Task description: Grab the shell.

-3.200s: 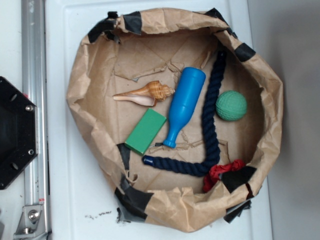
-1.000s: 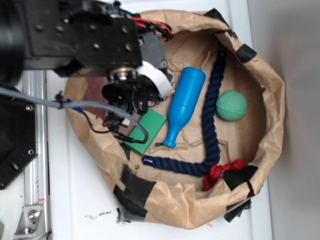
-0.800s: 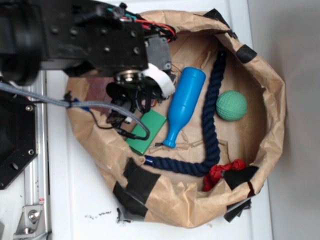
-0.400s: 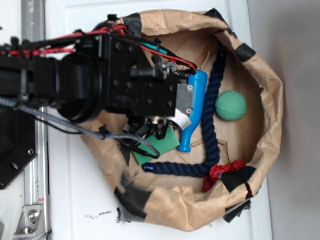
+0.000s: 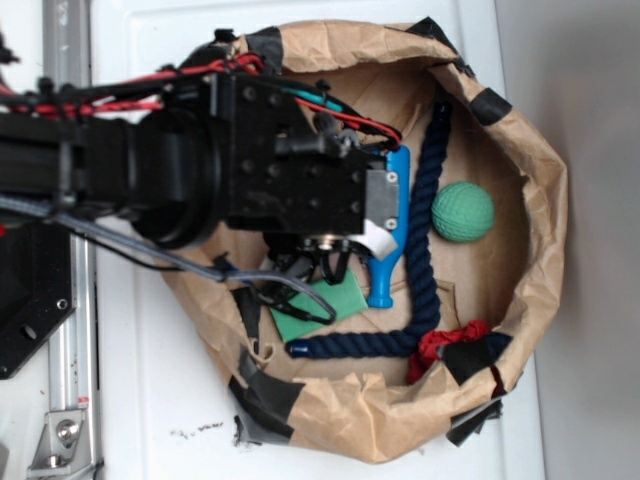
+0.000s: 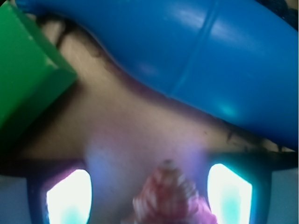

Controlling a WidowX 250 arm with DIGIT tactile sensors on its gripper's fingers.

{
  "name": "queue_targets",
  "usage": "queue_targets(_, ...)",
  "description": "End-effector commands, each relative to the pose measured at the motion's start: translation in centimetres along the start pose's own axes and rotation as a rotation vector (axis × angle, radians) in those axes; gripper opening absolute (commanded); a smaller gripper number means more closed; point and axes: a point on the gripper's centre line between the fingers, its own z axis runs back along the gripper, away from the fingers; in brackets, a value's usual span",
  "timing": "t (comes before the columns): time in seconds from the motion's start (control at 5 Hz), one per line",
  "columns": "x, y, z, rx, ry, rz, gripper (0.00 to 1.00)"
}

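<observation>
The black robot arm (image 5: 200,170) reaches in from the left and covers most of the left half of the crumpled brown paper nest with black tape patches (image 5: 520,150). Its gripper (image 5: 325,262) hangs low inside the paper wall, just above the flat green block (image 5: 335,305). Right beside it on the right lies the blue bowling-pin-shaped plastic bottle (image 5: 390,250), only its right edge and narrow foot showing past the arm. Beyond the bottle the dark navy rope (image 5: 428,200) runs down and curls left along the bottom, and the round green textured ball (image 5: 463,211) sits apart near the right wall with bare paper around it. A scrap of red cloth (image 5: 440,345) lies at the lower right rim. The freest floor is on the right side; the left is crowded by the arm and its cables.

From overhead the shell is hidden under the arm. The wrist camera shows what that view cannot: a blurred pinkish, ridged tip of the tan-orange conch shell (image 6: 170,196) at the bottom edge, sitting between the two glowing finger pads (image 6: 70,196). The jaws stand apart on either side of it; whether they touch it I cannot tell. The same view has the blue bottle (image 6: 210,56) filling the top and the green block (image 6: 23,70) at the left, both close.
</observation>
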Motion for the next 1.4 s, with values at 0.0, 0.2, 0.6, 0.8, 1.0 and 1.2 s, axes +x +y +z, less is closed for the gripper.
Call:
queue_targets(0.0, 0.5, -0.8, 0.1, 0.025, 0.006, 0.085, 0.00)
queue_targets(0.2, 0.6, -1.1, -0.3, 0.055, 0.034, 0.059, 0.00)
queue_targets(0.6, 0.1, -1.0, 3.7, 0.043, -0.012, 0.111, 0.00)
queue_targets(0.8, 0.2, -0.6, 8.7, 0.016, -0.096, 0.246, 0.00)
queue_targets(1.0, 0.2, 0.3, 13.7, 0.001, -0.160, 0.401, 0.00)
queue_targets(1.2, 0.1, 1.0, 18.4, 0.006, -0.178, 0.438, 0.00)
